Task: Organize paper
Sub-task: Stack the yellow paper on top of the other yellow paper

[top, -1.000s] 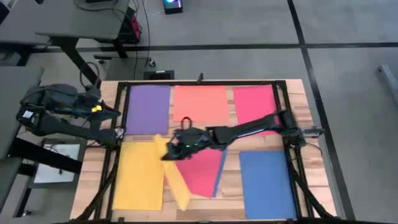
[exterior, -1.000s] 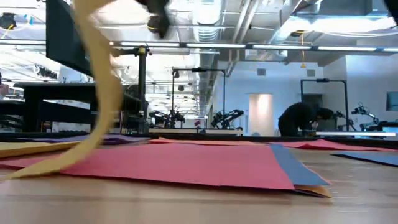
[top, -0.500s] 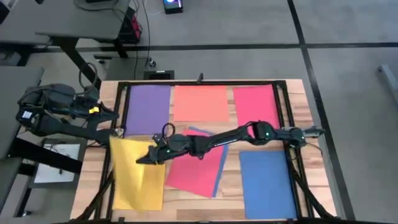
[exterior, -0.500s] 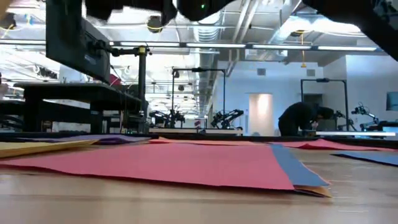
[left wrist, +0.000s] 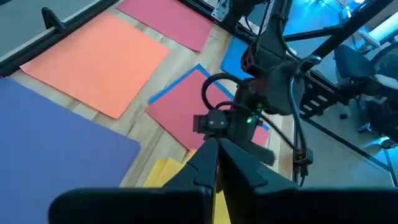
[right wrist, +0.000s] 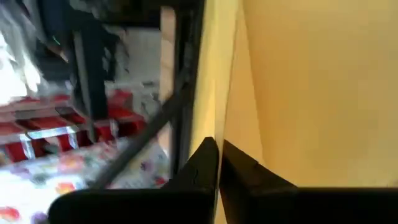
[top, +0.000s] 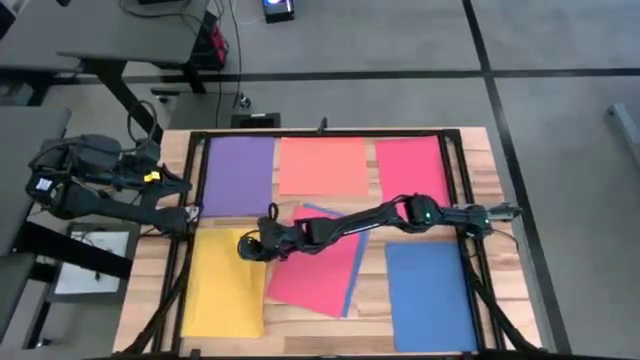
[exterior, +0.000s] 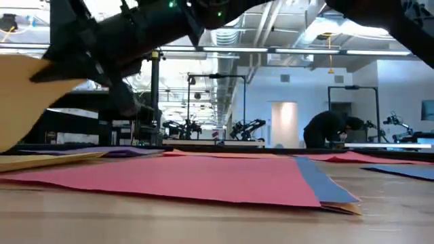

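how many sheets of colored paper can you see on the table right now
9: purple, salmon-orange and pink-red along the far edge; two yellow near left; a red sheet over a blue and an orange-tan one mid-table; blue near right. More may be hidden underneath.

I am looking at plain, solid-coloured sheets lying on a light wood-grain table: a purple sheet, a salmon-orange sheet, a pink-red sheet, a yellow sheet and a blue sheet. Another red sheet is showing a blue edge beneath it, and a black frame is bordering the table. I am seeing both arms as dark, and a white printed sheet is lying off the table's left side.
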